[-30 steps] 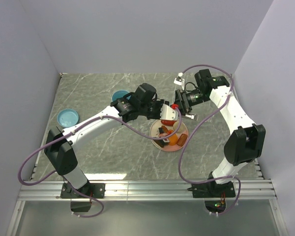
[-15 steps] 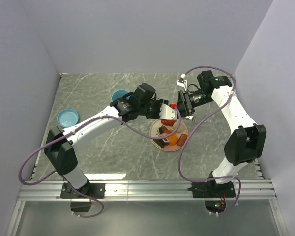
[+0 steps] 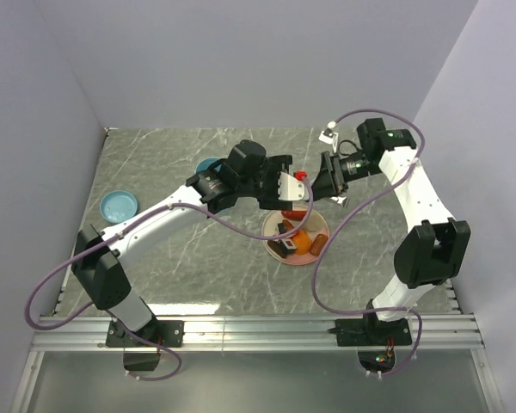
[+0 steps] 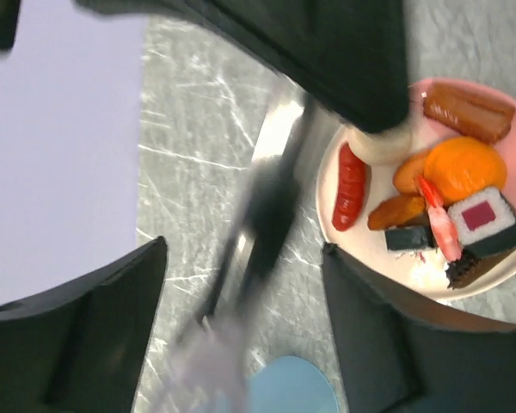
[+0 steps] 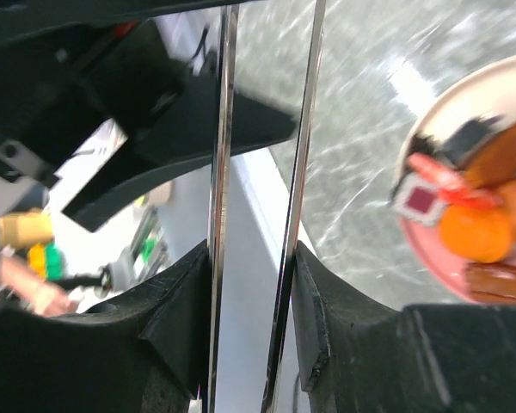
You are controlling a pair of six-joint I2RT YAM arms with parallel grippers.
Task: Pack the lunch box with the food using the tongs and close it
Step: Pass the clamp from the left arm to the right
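While the right fingers (image 5: 181, 335) press in on the two silver arms of the tongs (image 5: 221, 129), gripping them from both sides, the left fingers (image 4: 77, 335) stand wide apart around the same tongs, apparently not touching them, though that view is blurred. The food (image 4: 456, 168) lies heaped on the pink plate (image 4: 365, 249) on the desk (image 3: 181, 249). The lunch box (image 3: 208, 163) stands lidless behind the left arm, its lid (image 3: 119, 205) well apart to the left.

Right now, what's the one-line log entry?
left hand: open around tongs | right hand: gripping tongs | food: on plate | box: open, lid aside
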